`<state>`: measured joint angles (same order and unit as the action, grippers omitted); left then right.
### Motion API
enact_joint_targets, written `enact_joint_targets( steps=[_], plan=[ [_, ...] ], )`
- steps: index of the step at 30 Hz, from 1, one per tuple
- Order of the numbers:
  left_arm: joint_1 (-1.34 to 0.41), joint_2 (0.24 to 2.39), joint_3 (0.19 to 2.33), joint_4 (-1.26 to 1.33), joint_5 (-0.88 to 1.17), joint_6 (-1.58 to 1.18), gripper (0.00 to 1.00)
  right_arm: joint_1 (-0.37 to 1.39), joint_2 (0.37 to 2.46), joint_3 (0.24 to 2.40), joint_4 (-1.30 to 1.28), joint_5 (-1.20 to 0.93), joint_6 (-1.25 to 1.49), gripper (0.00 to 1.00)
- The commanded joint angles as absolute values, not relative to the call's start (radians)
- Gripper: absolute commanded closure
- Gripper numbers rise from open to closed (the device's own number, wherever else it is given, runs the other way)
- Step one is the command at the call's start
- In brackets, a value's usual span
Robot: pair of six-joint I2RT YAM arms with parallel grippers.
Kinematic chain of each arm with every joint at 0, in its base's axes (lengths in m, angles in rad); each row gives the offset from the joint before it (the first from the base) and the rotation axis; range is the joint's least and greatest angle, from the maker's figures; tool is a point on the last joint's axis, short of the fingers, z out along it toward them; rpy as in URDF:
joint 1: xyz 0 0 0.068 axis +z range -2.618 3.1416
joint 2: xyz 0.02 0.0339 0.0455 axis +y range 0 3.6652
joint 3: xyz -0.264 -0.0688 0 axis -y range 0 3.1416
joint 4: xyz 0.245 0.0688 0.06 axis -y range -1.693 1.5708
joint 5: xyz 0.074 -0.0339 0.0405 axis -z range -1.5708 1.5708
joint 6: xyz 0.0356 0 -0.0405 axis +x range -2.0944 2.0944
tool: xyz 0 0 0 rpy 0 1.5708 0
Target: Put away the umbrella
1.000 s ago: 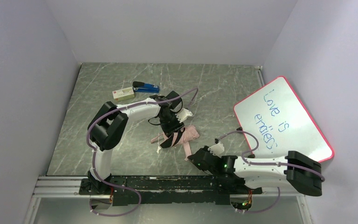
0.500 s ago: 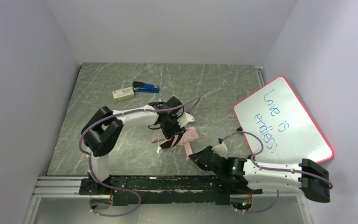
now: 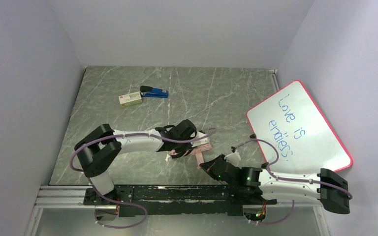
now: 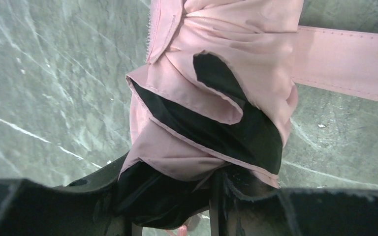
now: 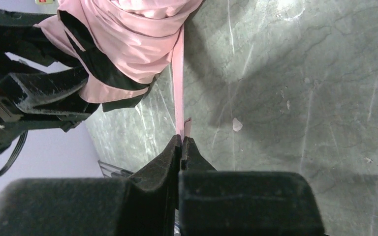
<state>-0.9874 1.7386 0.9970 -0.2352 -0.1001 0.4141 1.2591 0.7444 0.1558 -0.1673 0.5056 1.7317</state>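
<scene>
The umbrella (image 3: 193,146) is a crumpled pale pink bundle with black lining, lying on the table's middle near the front. My left gripper (image 3: 183,138) is low over it and shut on its folded fabric (image 4: 211,113), which bunches between the jaws (image 4: 177,184). The long pink strap (image 4: 347,64) runs off the bundle toward my right gripper (image 3: 204,165). In the right wrist view the strap (image 5: 178,83) stretches taut from the umbrella (image 5: 128,34) into the right gripper (image 5: 182,141), which is shut on its end. The shaft and handle are hidden.
A blue stapler (image 3: 153,92) and a small cream box (image 3: 130,99) lie at the back left. A red-rimmed whiteboard (image 3: 300,128) leans against the right wall. Walls close the table on three sides.
My left arm has turned its gripper nearly in place, keeping the umbrella bundle where it was. My right arm rose a little, keeping the strap end.
</scene>
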Motion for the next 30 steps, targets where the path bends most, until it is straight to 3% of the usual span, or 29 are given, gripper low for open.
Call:
enact_joint_targets(
  steps=[1,8,19,23,26,30],
  plan=[
    [-1.010,1.806,0.885,-0.091,-0.376,0.473,0.95,1.282,0.756,0.149,-0.156,0.462,1.752,1.00],
    [-1.102,1.806,0.798,0.026,-0.512,0.524,0.95,1.282,0.828,0.153,-0.217,0.364,1.791,1.00],
    [-1.113,1.828,0.793,0.043,-0.530,0.544,0.95,1.282,0.839,0.211,-0.372,0.334,1.764,0.96],
    [-1.119,1.835,0.786,0.051,-0.536,0.550,0.95,1.282,0.795,0.243,-0.489,0.369,1.761,0.84],
    [-1.121,1.837,0.782,0.055,-0.538,0.554,0.95,1.282,0.766,0.270,-0.577,0.392,1.761,0.68],
    [-1.124,1.838,0.774,0.065,-0.545,0.563,0.95,1.282,0.757,0.321,-0.693,0.431,1.769,0.61]
  ],
)
